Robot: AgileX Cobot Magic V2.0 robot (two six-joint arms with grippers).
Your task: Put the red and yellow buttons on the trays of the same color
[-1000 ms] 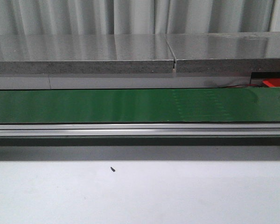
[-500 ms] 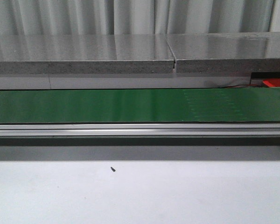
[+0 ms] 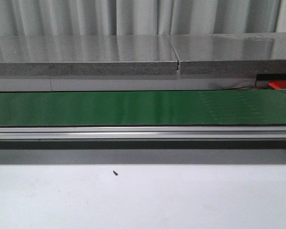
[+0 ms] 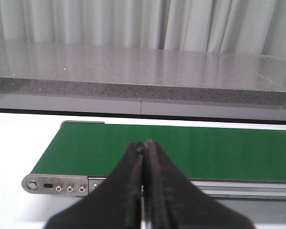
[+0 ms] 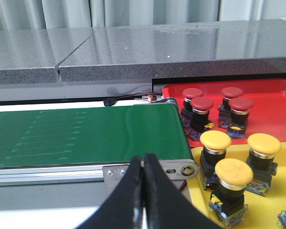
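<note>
In the right wrist view, several red buttons [image 5: 201, 104] stand on the red tray [image 5: 276, 88], just past the end of the green belt [image 5: 86, 133]. Several yellow buttons [image 5: 233, 172] stand on the yellow tray [image 5: 271, 210] beside it. My right gripper [image 5: 143, 157] is shut and empty, in front of the belt's end plate and to the side of the yellow tray. My left gripper [image 4: 144, 143] is shut and empty, near the belt's other end [image 4: 205, 148]. The front view shows neither gripper, only a corner of the red tray [image 3: 282, 84].
The green conveyor belt [image 3: 133, 107] runs across the table with an aluminium rail [image 3: 133, 132] along its front. A grey stone slab [image 3: 86, 57] stands behind it, with curtains beyond. A small black speck [image 3: 115, 173] lies on the white table.
The faint pattern on the belt has shifted to the right, so the belt is running. My left gripper has moved down a little; nothing else has moved.
</note>
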